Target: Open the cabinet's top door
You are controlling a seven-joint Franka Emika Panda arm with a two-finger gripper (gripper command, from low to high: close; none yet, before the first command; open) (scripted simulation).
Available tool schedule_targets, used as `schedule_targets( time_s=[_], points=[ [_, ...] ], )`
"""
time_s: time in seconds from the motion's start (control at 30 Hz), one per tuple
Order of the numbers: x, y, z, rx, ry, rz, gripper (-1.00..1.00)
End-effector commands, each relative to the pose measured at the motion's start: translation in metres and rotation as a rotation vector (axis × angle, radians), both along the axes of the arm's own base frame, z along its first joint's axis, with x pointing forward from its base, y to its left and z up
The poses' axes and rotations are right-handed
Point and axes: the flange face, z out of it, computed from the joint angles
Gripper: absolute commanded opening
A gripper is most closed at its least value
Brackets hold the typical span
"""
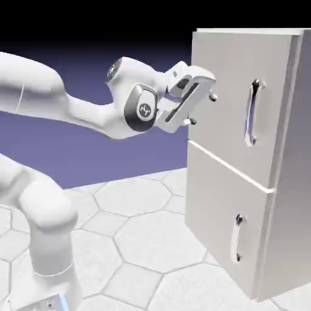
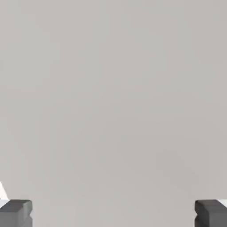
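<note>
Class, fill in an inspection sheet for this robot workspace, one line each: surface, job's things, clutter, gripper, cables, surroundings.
Surface: pale floor patterned in large polygon tiles.
Job's things: light-grey cabinet; its top door is closed, with a curved silver handle; the shorter lower door, also closed, has a smaller handle.
Clutter: nothing seen.
Gripper: the gripper is open, nothing between its fingertips, at the top door's edge away from the handle; contact with the door cannot be told.
Cables: nothing seen.
Surroundings: blue-violet backdrop, black above.
</note>
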Motion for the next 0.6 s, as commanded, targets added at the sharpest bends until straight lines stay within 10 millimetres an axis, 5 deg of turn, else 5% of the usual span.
schedule_targets(
  time_s=[0.0, 0.3, 0.57],
  points=[
    [-0.003, -0.003, 0.004, -0.056, -0.021, 0.025, 0.0],
    [-0.023, -0.041, 0.029, -0.567, -0.193, 0.194, 0.0],
    [-0.032, -0.084, 0.026, -1.021, -0.304, 0.28, 0.0]
  ],
)
